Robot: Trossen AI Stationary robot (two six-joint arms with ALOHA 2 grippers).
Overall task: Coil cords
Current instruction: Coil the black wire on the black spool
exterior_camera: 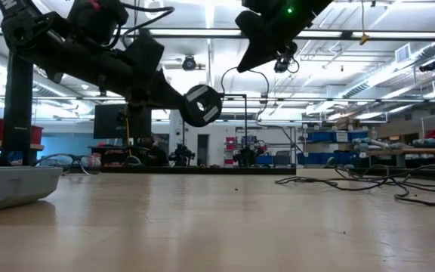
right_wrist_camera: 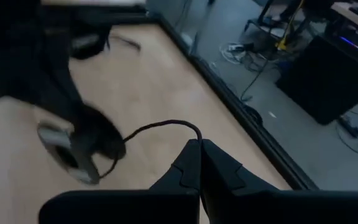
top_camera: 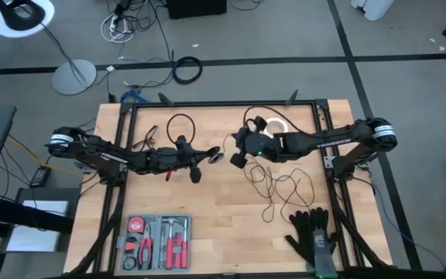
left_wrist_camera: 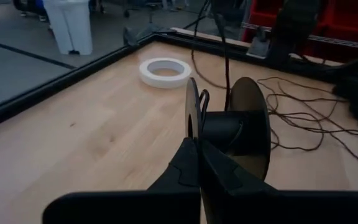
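Thin black cord [top_camera: 281,186] in loose loops, round black spool [left_wrist_camera: 229,127]

A tool tray [top_camera: 157,242] sits at the table's near-left edge, black gloves [top_camera: 313,236] near-right, a tape ring [top_camera: 277,124] far-right.

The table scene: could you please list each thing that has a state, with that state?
Left gripper: shut on the spool's flange, held up off the table.
Right gripper: shut on the cord, raised above the table.
Spool: lifted, tilted on edge.
Cord: mostly uncoiled, loose loops on the table.
White tape ring: lying flat, untouched.
Tool case: open, tools inside.
Gloves: lying flat at the table edge.
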